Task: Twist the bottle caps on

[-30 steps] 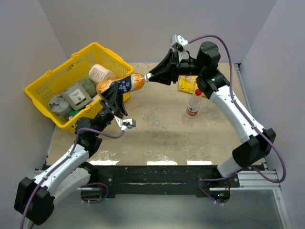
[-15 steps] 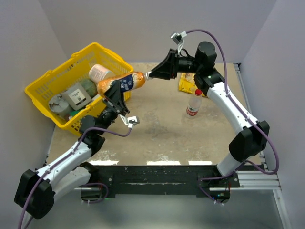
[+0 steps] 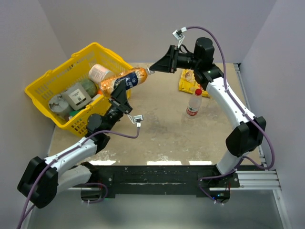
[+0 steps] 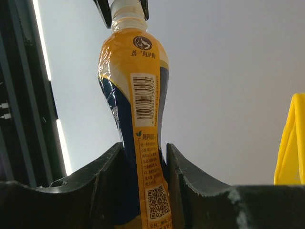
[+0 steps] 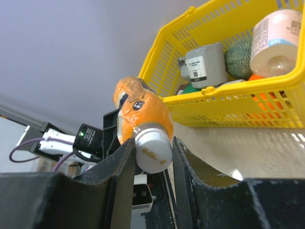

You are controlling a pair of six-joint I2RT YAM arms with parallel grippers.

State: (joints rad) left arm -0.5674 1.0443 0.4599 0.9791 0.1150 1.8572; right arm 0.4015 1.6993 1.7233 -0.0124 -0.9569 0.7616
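Above the table [image 3: 157, 129], beside the yellow basket [image 5: 248, 112], we see the left gripper [image 4: 143, 157] clamped around the lower body of the orange bottle [image 3: 125, 81], its jaws closed only as far as the bottle's waist allows. The right gripper [image 5: 151, 143] has both fingers pinched on the white cap [image 5: 153, 149], which sits on the bottle's mouth. The bottle's long axis runs from its base at the left gripper up and away to the cap, and the right gripper meets that cap end-on, in line with the axis. We judge that a twist of the right wrist depends on this alignment. We cannot tell how far the cap is threaded. Well apart, nearer the right arm, a clear bottle [image 3: 193, 107] stands upright, a red cap [image 3: 198, 91] on its neck.
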